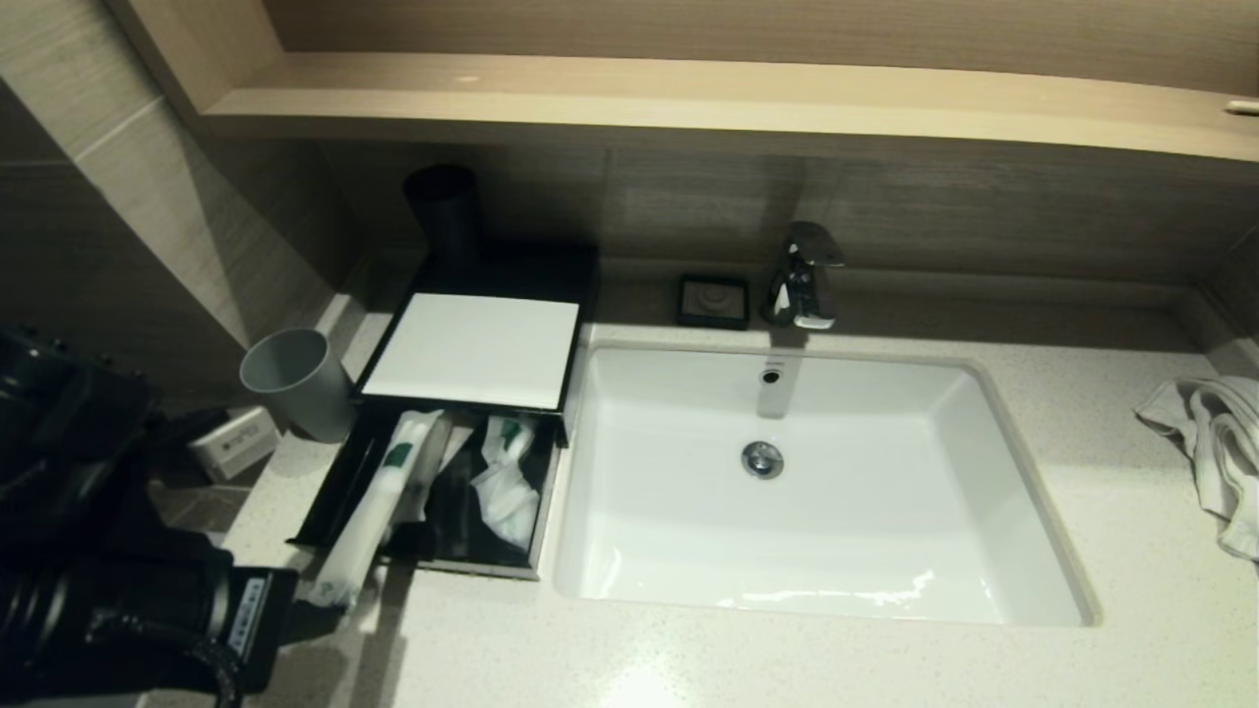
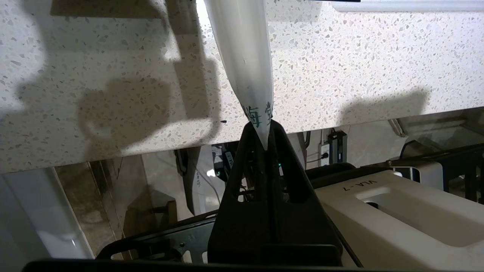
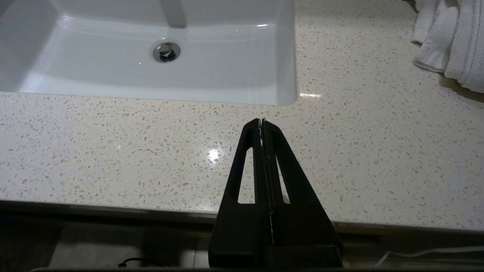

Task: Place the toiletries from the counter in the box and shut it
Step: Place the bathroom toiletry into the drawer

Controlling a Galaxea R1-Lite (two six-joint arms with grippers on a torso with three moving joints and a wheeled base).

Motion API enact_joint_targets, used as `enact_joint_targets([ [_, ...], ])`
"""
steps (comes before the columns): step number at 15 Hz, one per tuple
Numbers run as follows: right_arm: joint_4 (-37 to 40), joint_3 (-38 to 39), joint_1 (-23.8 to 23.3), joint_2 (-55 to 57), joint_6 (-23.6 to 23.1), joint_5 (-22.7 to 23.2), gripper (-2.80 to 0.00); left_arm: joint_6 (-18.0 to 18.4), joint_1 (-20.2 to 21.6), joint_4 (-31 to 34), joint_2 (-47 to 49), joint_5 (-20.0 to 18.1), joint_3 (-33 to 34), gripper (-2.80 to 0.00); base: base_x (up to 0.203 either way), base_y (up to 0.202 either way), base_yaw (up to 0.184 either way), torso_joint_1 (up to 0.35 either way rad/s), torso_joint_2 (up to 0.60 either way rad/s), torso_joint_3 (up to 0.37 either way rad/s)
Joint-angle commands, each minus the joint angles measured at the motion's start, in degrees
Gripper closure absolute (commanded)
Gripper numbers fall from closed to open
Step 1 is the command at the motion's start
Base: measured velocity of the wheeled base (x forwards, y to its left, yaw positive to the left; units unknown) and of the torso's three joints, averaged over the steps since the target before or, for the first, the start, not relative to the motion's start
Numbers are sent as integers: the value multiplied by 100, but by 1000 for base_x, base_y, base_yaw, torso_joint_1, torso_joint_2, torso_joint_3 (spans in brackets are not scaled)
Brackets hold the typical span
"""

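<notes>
1. One long packet is the step in hand in the head view: it lies slanted over the front edge of the open drawer of the box, its low end out toward the left arm at the lower left. Inside the drawer I count about two crumpled white sachets; more may be hidden. One grey cup, one soap dish, one towel stand on the counter.
2. One gripper shows in the left wrist view: the left gripper, jaws closed on the tip of the packet, over the counter edge. The next move, I judge, needs to bring the packet fully into the drawer, release, then push the drawer shut.
3. One gripper shows in the right wrist view: the right gripper, jaws closed on nothing, parked before the basin.
</notes>
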Motion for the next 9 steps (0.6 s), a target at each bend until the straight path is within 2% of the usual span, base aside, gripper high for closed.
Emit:
enact_joint_targets([
  [1,1,0,2,0,-4,6,0,-9,-7,1,113,-2,-15,0,0,0,0,0,0,0],
  [9,1,0,2,0,-4,7,0,2,-7,-215,436,-81,-13,0,0,0,0,0,0,0],
])
